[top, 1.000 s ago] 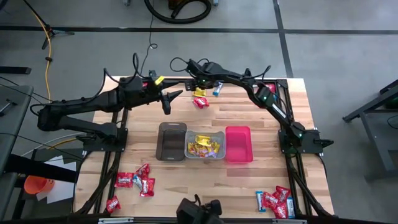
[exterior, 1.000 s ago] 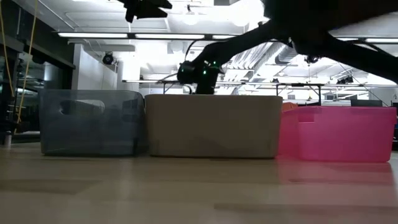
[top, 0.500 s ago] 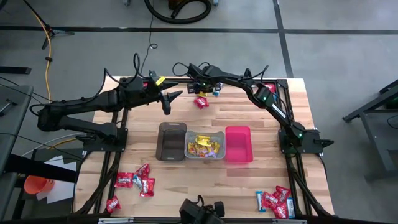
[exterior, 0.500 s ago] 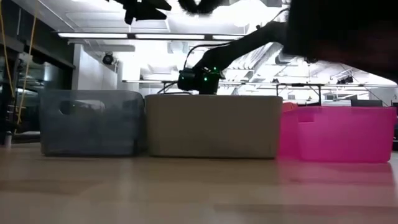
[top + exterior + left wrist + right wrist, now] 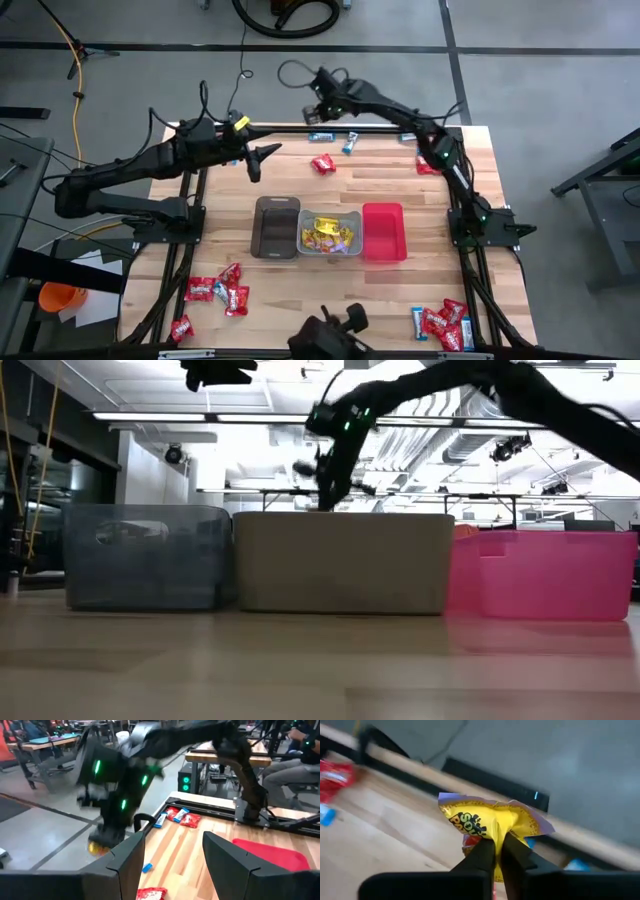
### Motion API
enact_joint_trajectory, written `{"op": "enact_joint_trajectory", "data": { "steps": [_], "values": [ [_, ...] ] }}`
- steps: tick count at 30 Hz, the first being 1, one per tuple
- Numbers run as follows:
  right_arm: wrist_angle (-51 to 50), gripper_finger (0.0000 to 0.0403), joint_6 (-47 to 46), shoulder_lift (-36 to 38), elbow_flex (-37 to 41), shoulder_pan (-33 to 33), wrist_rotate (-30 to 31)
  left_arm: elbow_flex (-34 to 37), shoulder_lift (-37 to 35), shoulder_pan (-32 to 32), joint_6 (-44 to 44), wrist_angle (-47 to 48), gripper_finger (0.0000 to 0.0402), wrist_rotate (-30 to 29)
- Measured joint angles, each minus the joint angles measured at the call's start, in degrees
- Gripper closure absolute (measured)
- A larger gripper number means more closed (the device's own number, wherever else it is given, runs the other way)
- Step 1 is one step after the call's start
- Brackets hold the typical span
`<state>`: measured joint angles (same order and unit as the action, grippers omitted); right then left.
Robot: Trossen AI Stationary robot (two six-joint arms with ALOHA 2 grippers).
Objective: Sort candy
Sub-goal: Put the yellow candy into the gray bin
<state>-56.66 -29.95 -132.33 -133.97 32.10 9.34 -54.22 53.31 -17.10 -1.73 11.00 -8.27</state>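
High view, working from the near edge of the surface (image 5: pixel 330 290): passing two loose heaps first, red packets (image 5: pixel 215 292) at the near left corner, mixed red and blue-and-white candy (image 5: pixel 443 325) at the near right. Reaching next the row of bins at mid-surface: brown bin (image 5: pixel 258 228), grey bin (image 5: pixel 300 232) holding yellow sweets, pink bin (image 5: pixel 383 232). Finding behind them a few red packets (image 5: pixel 322 165) and blue-and-white bars (image 5: pixel 350 143), some lying apart. Hovering over the far left, the left hand (image 5: pixel 258 162), fingers spread and carrying nothing. Hanging above the far edge, the right hand (image 5: pixel 498 845), clenched on a yellow packet (image 5: pixel 490 820) and pinching its lower edge while the wrapper is fanning out beyond the fingertips. Judging the packet light, soft, crinkly and probably slippery; taking it by a flat seam is looking safer than squeezing its puffed middle.
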Motion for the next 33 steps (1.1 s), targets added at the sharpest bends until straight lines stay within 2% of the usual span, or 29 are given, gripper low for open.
{"op": "enact_joint_trajectory", "data": {
  "steps": [4,9,12,15,21,24,29,33],
  "values": [
    [-3.2,0.0396,7.9,5.8,0.0,-1.2,0.5,0.0,0.0,-0.2,2.6,0.0,0.0213,0.0],
    [-10.7,0.04,15.4,12.2,3.5,-5.1,6.0,0.0,0.2,-0.1,6.6,-0.1,0.0213,0.8],
    [-11.3,0.0402,17.6,17.6,11.2,-6.9,6.8,0.0,0.3,-0.1,9.2,0.0,0.0213,1.6],
    [-7.5,0.0402,17.7,26.4,25.1,-8.0,6.3,0.0,0.3,0.2,12.4,-0.1,0.0213,1.8],
    [10.9,0.0402,10.7,51.3,60.1,-10.6,-1.9,0.0,0.3,2.6,15.2,0.2,0.0213,1.7],
    [22.8,0.0403,6.4,62.8,74.0,-12.9,-7.5,0.0,0.4,4.3,15.5,-0.3,0.0213,1.7],
    [45.6,0.0403,2.4,75.9,89.1,-17.9,-17.0,0.0,1.6,8.2,18.2,-1.4,0.0213,1.7],
    [61.8,0.0403,3.1,79.0,94.0,-25.8,-18.8,0.0,4.1,12.0,18.1,-5.0,0.0213,1.7]
  ]
}}
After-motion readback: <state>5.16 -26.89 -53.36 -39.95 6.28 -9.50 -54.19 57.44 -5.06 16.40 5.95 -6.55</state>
